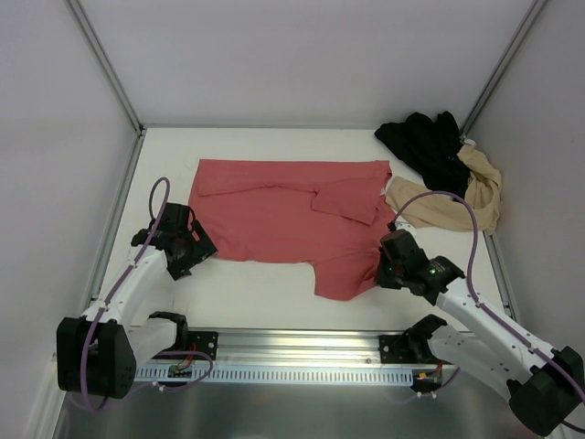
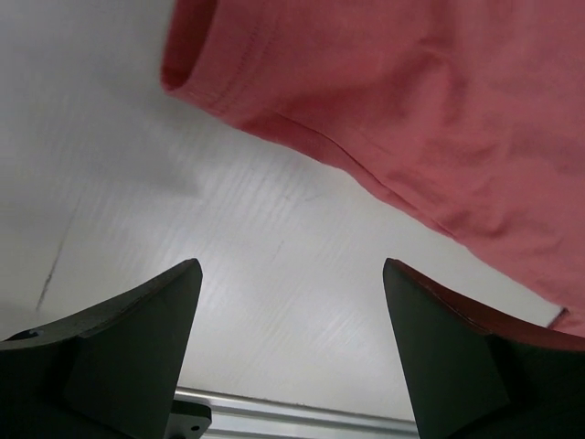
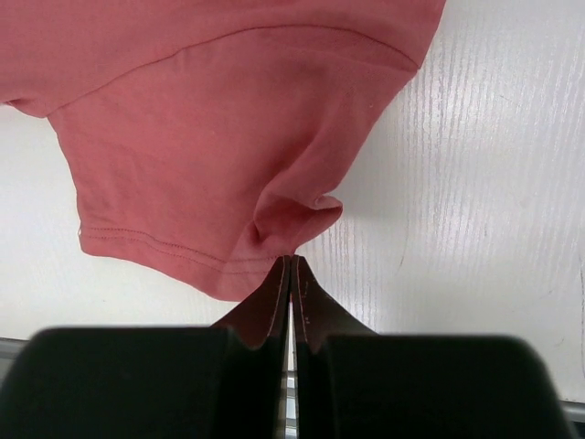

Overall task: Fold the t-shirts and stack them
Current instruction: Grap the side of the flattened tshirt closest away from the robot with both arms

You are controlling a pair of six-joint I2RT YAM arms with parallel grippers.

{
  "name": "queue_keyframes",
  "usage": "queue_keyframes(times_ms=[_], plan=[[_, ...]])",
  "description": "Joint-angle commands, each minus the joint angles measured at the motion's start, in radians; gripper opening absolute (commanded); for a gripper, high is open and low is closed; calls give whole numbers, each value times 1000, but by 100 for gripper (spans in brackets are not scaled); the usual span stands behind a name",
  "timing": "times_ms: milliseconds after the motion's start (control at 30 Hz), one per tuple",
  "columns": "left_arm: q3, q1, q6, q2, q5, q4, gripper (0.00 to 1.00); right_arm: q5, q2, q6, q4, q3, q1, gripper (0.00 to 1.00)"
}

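The coral-red t-shirt (image 1: 274,215) lies mostly flat in the middle of the table, one sleeve folded inward and a flap hanging toward the front. My right gripper (image 1: 382,270) is shut on the edge of this flap; in the right wrist view the fingertips (image 3: 292,259) pinch a bunched bit of the red cloth (image 3: 228,128). My left gripper (image 1: 196,247) is open and empty over bare table, just off the shirt's front left corner (image 2: 411,110); its jaws (image 2: 291,267) stand wide apart. The black t-shirt (image 1: 425,142) and the beige t-shirt (image 1: 457,197) lie crumpled at the back right.
White walls with metal frame posts (image 1: 105,64) enclose the table on three sides. A metal rail (image 1: 292,343) runs along the near edge between the arm bases. The beige shirt's edge lies close to the red shirt's right side.
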Motion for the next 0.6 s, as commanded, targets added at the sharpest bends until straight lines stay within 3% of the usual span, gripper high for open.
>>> queue_keyframes(times_ms=[0, 567], plan=[[-14, 6, -56, 6, -160, -23, 82, 7, -22, 0, -14, -6, 5, 0], [-143, 29, -59, 47, -251, 246, 80, -16, -19, 3, 4, -29, 2, 0]])
